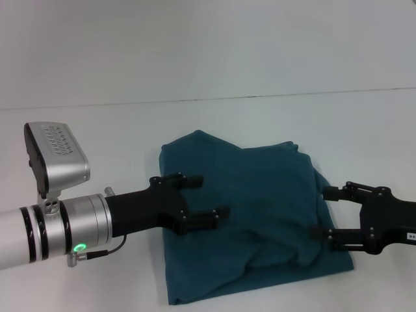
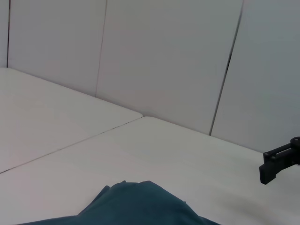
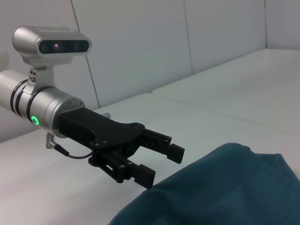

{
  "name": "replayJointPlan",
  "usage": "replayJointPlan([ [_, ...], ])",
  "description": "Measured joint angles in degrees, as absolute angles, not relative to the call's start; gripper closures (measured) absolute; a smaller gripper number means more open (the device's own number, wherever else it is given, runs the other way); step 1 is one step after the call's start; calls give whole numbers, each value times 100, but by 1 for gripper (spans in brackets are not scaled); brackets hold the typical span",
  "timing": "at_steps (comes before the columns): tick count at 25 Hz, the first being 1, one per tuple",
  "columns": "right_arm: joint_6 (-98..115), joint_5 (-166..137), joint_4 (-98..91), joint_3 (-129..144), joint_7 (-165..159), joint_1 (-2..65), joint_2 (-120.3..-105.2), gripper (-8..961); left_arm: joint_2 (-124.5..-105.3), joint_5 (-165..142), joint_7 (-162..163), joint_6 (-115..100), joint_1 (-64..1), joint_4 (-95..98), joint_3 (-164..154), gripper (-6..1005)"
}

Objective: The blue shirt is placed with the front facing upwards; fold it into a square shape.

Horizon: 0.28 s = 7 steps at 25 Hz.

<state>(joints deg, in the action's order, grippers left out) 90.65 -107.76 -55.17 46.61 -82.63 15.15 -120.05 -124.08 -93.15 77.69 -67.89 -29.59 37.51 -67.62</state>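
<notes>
The blue shirt (image 1: 253, 221) is seen bunched into a rumpled, roughly square heap on the white table (image 1: 97, 136) — no print or collar can be made out. The left gripper (image 1: 208, 198), at its 9 o'clock edge, is held with fingers spread, empty. The right gripper (image 1: 325, 213), at 3 o'clock, is likewise spread — its lower finger's contact with the cloth cannot be told.

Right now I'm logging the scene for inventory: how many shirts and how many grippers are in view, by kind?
Blue shirt: 1, folded on the table
Grippers: 2, the left gripper over the shirt's left part, the right gripper at its right edge, both open
Total: 3
</notes>
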Motion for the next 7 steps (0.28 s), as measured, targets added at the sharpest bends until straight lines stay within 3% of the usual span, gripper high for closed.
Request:
replayJointPlan([
  [7, 9018, -10779, -5512, 4660, -8248, 1513, -12004, 18, -12417, -9282, 7770, -6784, -2942, 3753, -6767, 135],
])
